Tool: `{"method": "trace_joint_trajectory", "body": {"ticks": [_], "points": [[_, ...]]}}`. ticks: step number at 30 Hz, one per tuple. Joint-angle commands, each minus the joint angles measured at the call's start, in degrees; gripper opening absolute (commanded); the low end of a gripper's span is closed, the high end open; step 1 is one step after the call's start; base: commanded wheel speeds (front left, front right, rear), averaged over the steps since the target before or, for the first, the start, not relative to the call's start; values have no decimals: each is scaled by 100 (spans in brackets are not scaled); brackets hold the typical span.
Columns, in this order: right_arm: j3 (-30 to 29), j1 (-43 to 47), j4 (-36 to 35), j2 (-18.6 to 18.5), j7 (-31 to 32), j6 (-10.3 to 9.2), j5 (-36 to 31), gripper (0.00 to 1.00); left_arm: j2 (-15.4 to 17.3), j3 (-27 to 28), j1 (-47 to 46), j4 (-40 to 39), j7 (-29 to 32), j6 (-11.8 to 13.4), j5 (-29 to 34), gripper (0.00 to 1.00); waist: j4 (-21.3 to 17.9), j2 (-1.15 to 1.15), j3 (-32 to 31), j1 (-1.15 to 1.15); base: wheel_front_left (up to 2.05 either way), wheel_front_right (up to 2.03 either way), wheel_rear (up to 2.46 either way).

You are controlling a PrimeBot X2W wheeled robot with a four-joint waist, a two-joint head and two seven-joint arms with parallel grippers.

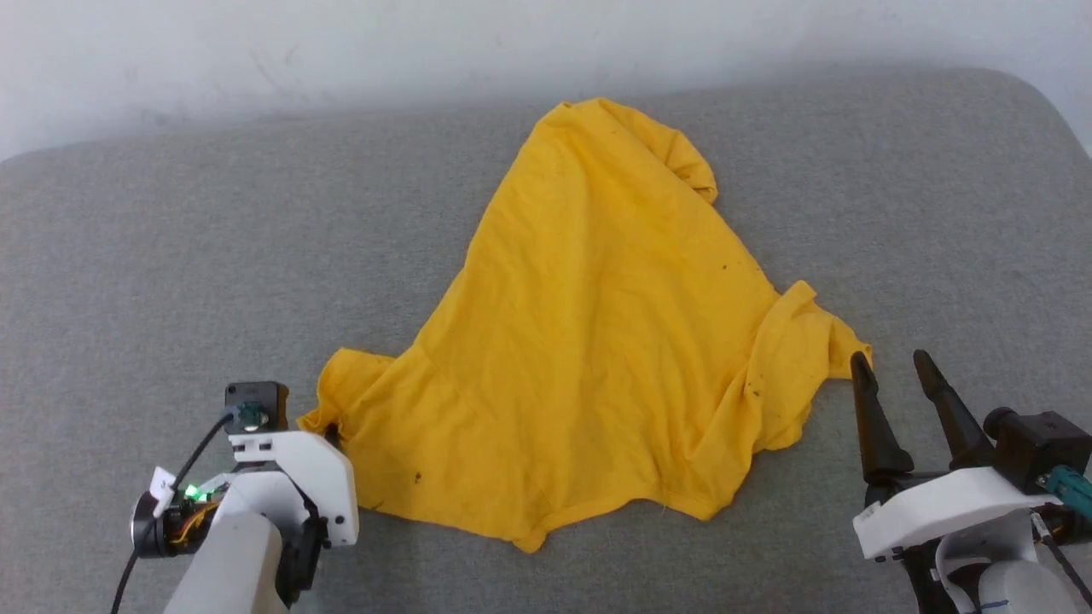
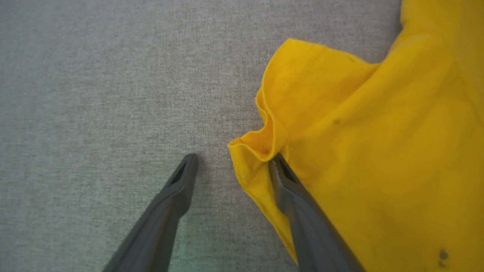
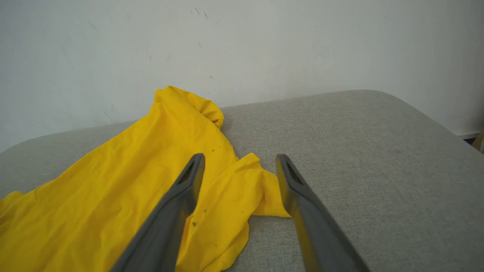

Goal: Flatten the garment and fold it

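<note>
The left pincer [image 2: 234, 158] stands wide open at the near left corner of the garment [image 1: 597, 341]. One finger lies on the yellow cloth beside a curled sleeve hem, and the other rests over the bare desk [image 1: 171, 256], so the hem's edge sits between the jaws with nothing gripped. The right pincer [image 1: 890, 362] is also open and empty. Its tips are just beside the sleeve-like flap at the garment's right corner, and the right wrist view suggests it hangs well above the desk.

The garment lies mid-desk, plain side up, in a rough triangle. It is broad and rumpled along the near edge and narrows to a bunched peak close to the wall [image 1: 256, 51].

This looks like the flattening step, with both corners being lined up for a grasp. Next, the left jaws would need to close on the hem. The right would have to drop onto its flap and pinch it, and the two could then draw apart to spread the cloth.
</note>
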Motion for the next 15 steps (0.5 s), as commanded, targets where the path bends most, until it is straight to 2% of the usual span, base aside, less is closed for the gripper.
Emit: {"method": "trace_joint_trajectory", "body": {"ticks": [1, 2, 4, 7, 11, 15], "points": [[15, -13, -28, 19, 6, -10, 28, 100, -64, -99, 78, 166, 173, -55, -18, 100, -46, 0, 21, 1, 0, 0, 0], [19, -19, -30, 19, 4, -10, 32, 100, -65, -129, 85, 157, 264, -93, -34, 52, -57, 0, 23, 1, 0, 0, 0], [-3, -23, -37, 19, -16, -10, 57, 100, -63, -155, 107, 87, 333, -159, -78, 0, -61, 0, 33, 1, 0, 0, 0], [-71, -10, -32, 20, -27, -10, 54, 100, -63, -118, 148, -111, 127, -171, -130, 0, -13, 0, 34, 1, 0, 0, 0], [-187, -16, -23, 20, 10, -10, -18, 100, -49, 77, 230, -415, -420, 58, -154, 0, 94, 0, 22, 1, 0, 0, 0], [-406, -139, 97, 20, 148, -10, -270, 100, -95, 286, 465, -671, -706, 238, -295, 0, 209, 0, 1, 1, 0, 0, 0]]}}
